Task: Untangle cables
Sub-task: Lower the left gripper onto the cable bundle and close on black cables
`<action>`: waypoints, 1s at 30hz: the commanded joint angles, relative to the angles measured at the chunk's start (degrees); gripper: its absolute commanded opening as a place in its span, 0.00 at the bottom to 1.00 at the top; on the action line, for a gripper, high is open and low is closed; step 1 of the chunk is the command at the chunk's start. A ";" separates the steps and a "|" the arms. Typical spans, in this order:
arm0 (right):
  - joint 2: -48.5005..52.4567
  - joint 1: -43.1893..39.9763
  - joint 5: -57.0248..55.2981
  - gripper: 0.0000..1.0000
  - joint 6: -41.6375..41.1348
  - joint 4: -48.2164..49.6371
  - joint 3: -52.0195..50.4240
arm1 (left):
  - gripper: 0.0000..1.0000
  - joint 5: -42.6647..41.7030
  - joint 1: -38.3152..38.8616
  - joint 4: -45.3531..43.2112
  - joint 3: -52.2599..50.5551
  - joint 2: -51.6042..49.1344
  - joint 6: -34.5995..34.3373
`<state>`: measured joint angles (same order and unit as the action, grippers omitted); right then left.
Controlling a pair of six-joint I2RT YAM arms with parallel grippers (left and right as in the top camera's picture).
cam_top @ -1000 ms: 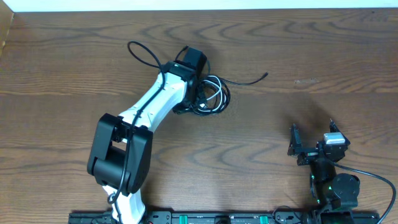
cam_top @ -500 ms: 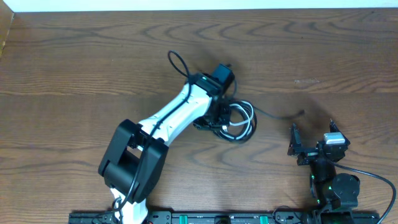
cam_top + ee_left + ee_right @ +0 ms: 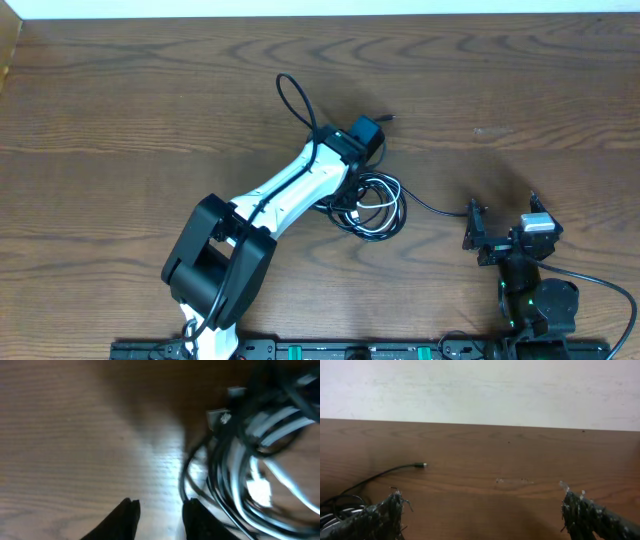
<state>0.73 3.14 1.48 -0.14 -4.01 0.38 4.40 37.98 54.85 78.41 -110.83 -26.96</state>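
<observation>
**Coil at table centre, left claw low beside it, right claw parked wide**

Nearest the base, the right gripper (image 3: 502, 215) is held high over the table (image 3: 520, 90) with its jaws spread wide. Nothing is seen between them in the right wrist view, only bare wood. It is judged to be parked as a waiting receiver, not working.

Just ahead of its left finger, the loose tail of one black cord (image 3: 440, 211) is laid out. The tail ends in a small plug (image 3: 421, 465), which rests flat on the wood and is not touched by either claw. The tail is probably the easiest strand to take next, since it is already clear of the knot and points at the idle claw.

Further in, the cables (image 3: 378, 208) are bunched in one overlapping coil at table centre. Black loops are stacked over a white cord (image 3: 260, 435), and no strand is separated yet apart from that tail. The task is judged to be at an early stage.

At the coil's left edge, the left gripper (image 3: 160, 507) is lowered close to the table. Its fingers are parted by a narrow gap with bare wood in it, and no cord is pinched there. A black loop is seen right beside the right finger (image 3: 197, 515). Contact cannot be confirmed because the view is blurred. The low stance beside the coil suits hooking or nudging it rather than clamping.

Beyond the wrist, a wire loop (image 3: 293, 95) belonging to the left arm (image 3: 290, 185) is arched over the wood, well apart from the coil.
</observation>
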 commanded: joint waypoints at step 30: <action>-0.11 0.28 -0.28 0.99 0.63 -0.26 -0.07 | 0.52 4.50 -5.16 8.92 7.80 6.67 -4.44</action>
<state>0.73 3.14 1.50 -0.14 -4.01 0.38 15.97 33.04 63.64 85.80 -104.77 -26.68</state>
